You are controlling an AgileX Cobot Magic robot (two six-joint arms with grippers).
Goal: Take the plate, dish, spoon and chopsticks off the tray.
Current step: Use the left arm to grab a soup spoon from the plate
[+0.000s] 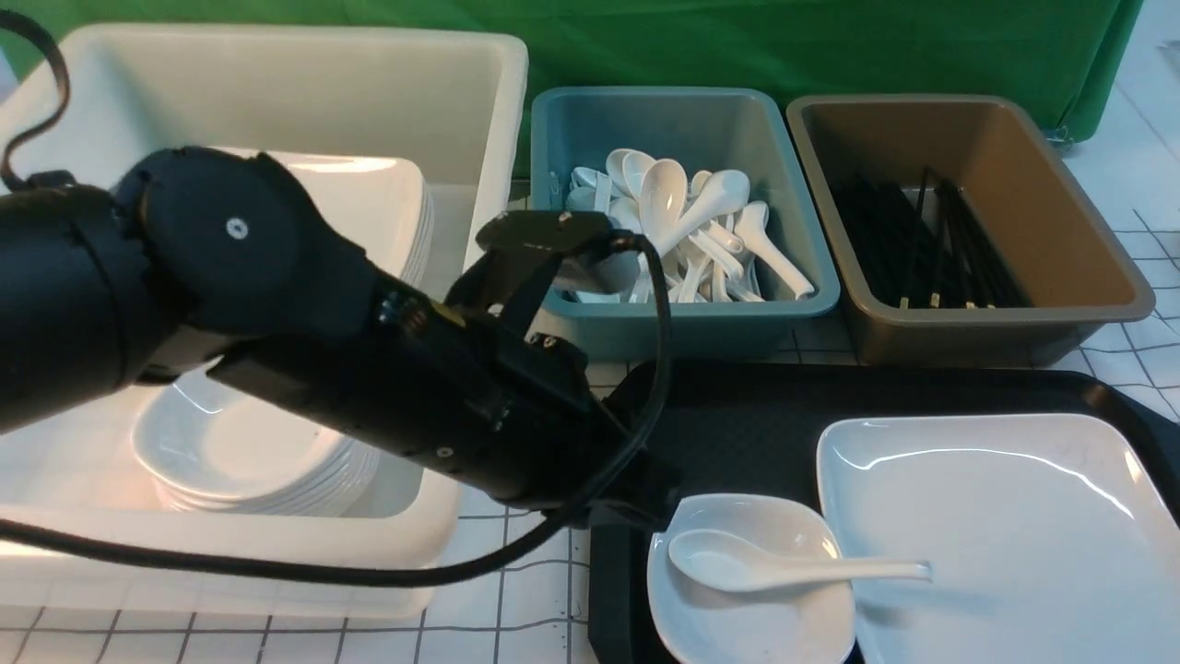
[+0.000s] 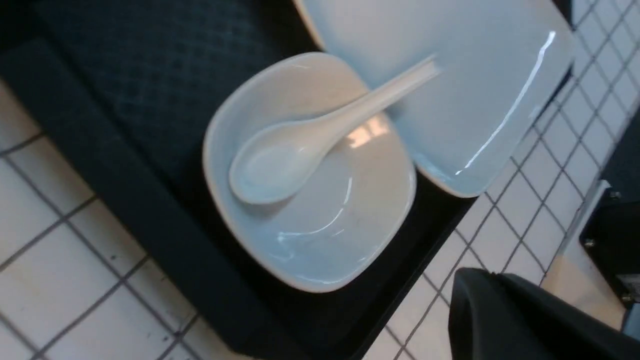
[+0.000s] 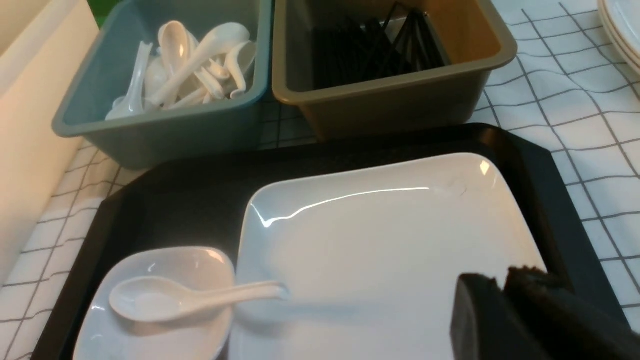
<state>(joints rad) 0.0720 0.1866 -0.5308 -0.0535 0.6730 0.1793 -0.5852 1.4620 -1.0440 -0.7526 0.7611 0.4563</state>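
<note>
Front view onto a grid-patterned table (image 1: 516, 627), with a black tray (image 1: 737, 424) at the near right. Still on the tray: a large white plate (image 1: 996, 535) filling the right part, and a small white dish (image 1: 747, 627) touching the plate's left edge. Lying in the dish, a white spoon (image 1: 728, 558), bowl in the hollow, handle reaching over the rim onto the plate. Chopsticks (image 1: 922, 244) visible only in the brown tub (image 1: 968, 337) behind the tray, none on the tray itself; that part probably done, though impossible to pick out any one pair. Next to the brown tub, a teal tub (image 1: 719, 337) with a heap of spoons (image 1: 664, 198). Far left, a big white bin (image 1: 277, 65) holding stacked crockery (image 1: 240, 452).

Left arm (image 1: 369, 369) stretched low toward the dish. Left pincer (image 2: 505, 315) barely in sight at the edge of the left wrist view, closed tight, gripping nothing visible. Right pincer (image 3: 505, 310) hanging over the plate's near right part, tips empty, gap too unclear to call wide or narrow.

Judged about a quarter done: spoon, dish and plate left to clear.
</note>
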